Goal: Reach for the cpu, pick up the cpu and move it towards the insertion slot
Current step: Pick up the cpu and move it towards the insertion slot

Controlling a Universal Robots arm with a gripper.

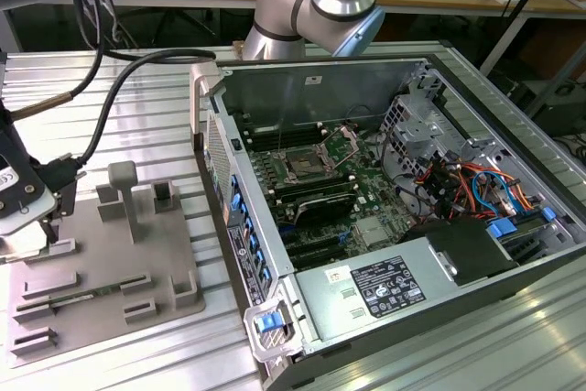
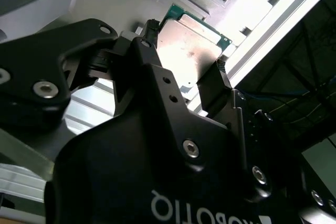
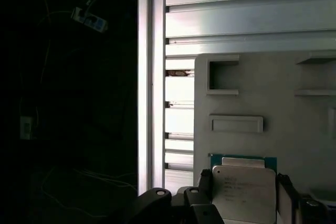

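The cpu point(image 3: 244, 188) is a flat silvery square with a thin green edge, and it lies low over the grey tray point(image 3: 273, 108). My gripper point(image 3: 244, 195) straddles it, a black finger pressed on each of two opposite edges. In the second wrist view the cpu point(image 2: 191, 43) sits between the same fingers point(image 2: 219, 74), with my gripper point(image 2: 185, 51) shut on it. In the exterior view my gripper point(image 1: 48, 224) is at the far left, down at the tray point(image 1: 110, 272). The insertion slot point(image 1: 300, 168) is a metal-framed socket on the green board inside the open computer case, near the exterior view's middle.
The grey tray carries raised frames and an upright post point(image 1: 122, 191). The computer case wall point(image 1: 233, 208) stands between tray and board. Black memory slots point(image 1: 320, 200), cables point(image 1: 467, 185) and a power supply point(image 1: 385, 286) crowd the case. A thick cable point(image 1: 137, 61) trails from the arm.
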